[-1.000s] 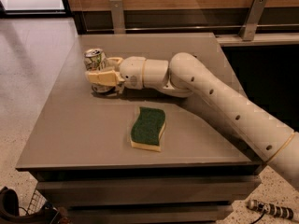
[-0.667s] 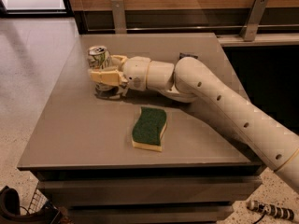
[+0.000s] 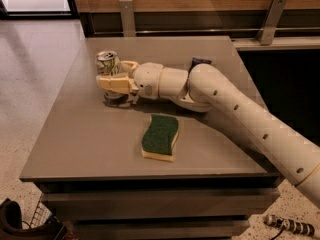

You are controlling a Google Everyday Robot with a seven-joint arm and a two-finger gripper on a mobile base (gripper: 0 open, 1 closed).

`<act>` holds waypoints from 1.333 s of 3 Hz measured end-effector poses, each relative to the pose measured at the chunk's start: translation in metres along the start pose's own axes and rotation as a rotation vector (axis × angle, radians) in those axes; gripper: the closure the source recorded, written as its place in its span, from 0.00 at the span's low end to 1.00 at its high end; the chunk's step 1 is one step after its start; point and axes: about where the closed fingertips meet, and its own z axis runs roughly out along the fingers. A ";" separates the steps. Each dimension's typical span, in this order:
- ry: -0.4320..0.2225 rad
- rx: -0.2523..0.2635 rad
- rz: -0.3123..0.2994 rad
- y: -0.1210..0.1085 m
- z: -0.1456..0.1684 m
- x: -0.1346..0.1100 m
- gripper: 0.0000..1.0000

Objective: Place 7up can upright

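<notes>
The cream-coloured two-finger pincer (image 3: 111, 74) lies low over the far left part of the tabletop, pointing left, and is opening around the small whitish-silver aluminium 7up can with green markings (image 3: 108, 64). One finger (image 3: 112, 82) crosses the near side of the can and the other curves round its far side. The 7up can stands roughly upright, leaning a little to the left, with its shiny silver top and pull-tab showing above the fingers. Its lower end sits in shadow under the near finger, so I cannot tell whether it rests on the surface.

Behind the pincer, the white jointed robot arm (image 3: 235, 109) runs right and nearward across the flat grey-brown tabletop (image 3: 75, 134) and leaves the scene at the near right. A small dark object (image 3: 200, 61) peeks out just beyond the arm's bend; what it is cannot be made out.

Nearer, and apart from the pincer, a wavy-edged rectangular sponge with a green top and yellow base (image 3: 160, 136) lies flat close to the middle of the tabletop.

Beyond the far edge, two grey metal brackets (image 3: 127, 16) rise against a wooden panel. Pale speckled floor (image 3: 30, 74) spreads out to the left.
</notes>
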 end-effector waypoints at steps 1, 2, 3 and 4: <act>0.000 -0.004 0.000 0.002 0.002 0.000 0.38; 0.000 -0.009 -0.001 0.003 0.004 -0.001 0.16; 0.000 -0.013 -0.001 0.005 0.006 -0.001 0.00; 0.000 -0.013 -0.001 0.005 0.006 -0.001 0.00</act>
